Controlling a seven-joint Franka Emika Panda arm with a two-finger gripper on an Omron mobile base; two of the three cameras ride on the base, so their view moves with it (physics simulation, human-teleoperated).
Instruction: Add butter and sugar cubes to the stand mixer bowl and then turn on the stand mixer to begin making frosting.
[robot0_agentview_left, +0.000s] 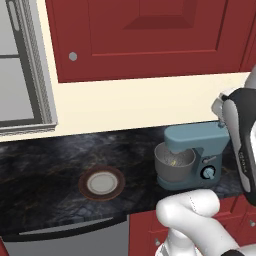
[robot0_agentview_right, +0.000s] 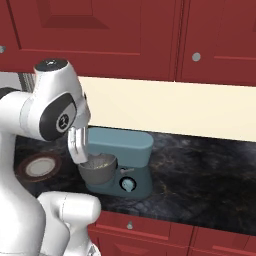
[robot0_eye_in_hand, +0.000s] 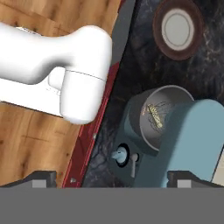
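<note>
One butter stick sits inside the stand mixer bowl, plate at 9 o'clock on the desk (claw spread wide).

A dark marbled table carries a teal stand mixer toward its right and a brown-rimmed white plate, well apart to the left.

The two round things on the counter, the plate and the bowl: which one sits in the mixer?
The grey metal stand mixer bowl, under the teal stand mixer head. The brown-rimmed white plate lies apart on the counter.
</note>
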